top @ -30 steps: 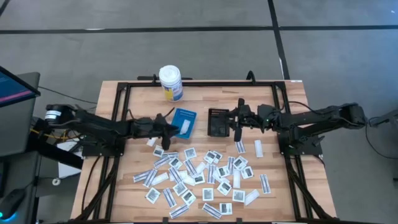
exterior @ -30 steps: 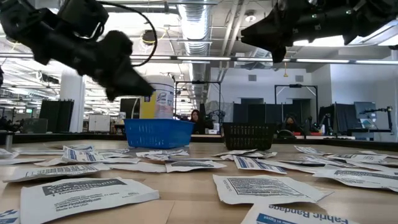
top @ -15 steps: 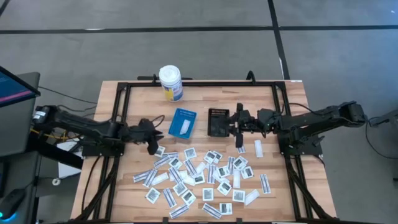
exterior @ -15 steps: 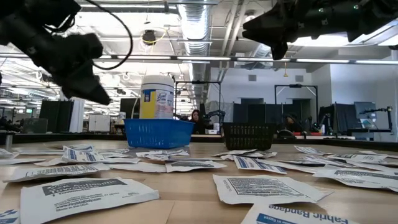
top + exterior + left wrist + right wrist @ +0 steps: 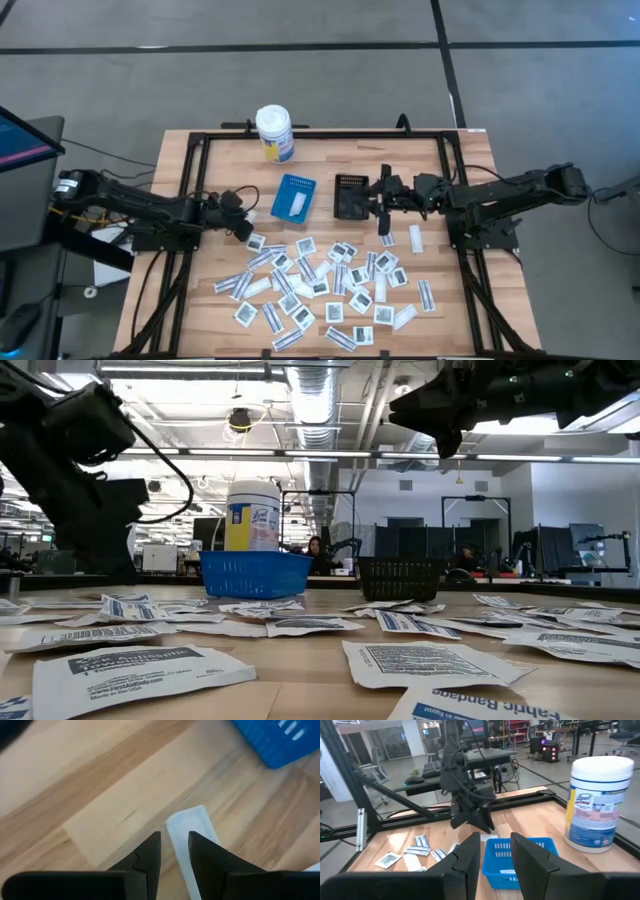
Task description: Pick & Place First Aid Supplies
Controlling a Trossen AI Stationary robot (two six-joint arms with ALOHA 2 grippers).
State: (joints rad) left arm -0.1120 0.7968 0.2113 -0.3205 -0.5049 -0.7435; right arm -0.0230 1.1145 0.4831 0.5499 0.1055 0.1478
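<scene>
Nearest my low camera, the packets (image 5: 140, 665) cover the front of the surface (image 5: 320, 165), and from above the heap (image 5: 325, 285) looks barely touched, dozens lying loose from about 7 o'clock round to 4 o'clock of the surface's middle. So I judge the job is in its early part. The blue tray (image 5: 294, 196), near 11 o'clock from the middle, shows one white strip inside it; that is all the sorted work I can point to there. The black tray (image 5: 350, 197), just beside it toward 1 o'clock, is too dark for me to see into.

My left claw (image 5: 243, 226) sits low over the surface at 9 o'clock from the heap's upper edge, beside the blue tray's near corner. On its wrist camera the fingers (image 5: 150, 852) stand a narrow gap apart with nothing between them, and a plain strip (image 5: 192, 837) lies flat just ahead, slightly off to one finger's side, not yet between them. I would need a small sideways correction before closing.

My right claw (image 5: 384, 205) hangs above the surface beside the black tray. Its fingers (image 5: 470, 855) are likewise slightly parted and, as far as I can see, empty. Two strips (image 5: 415, 238) lie just past it toward 5 o'clock.

The bottle (image 5: 274, 132) stands at the far edge, apart from everything.
</scene>
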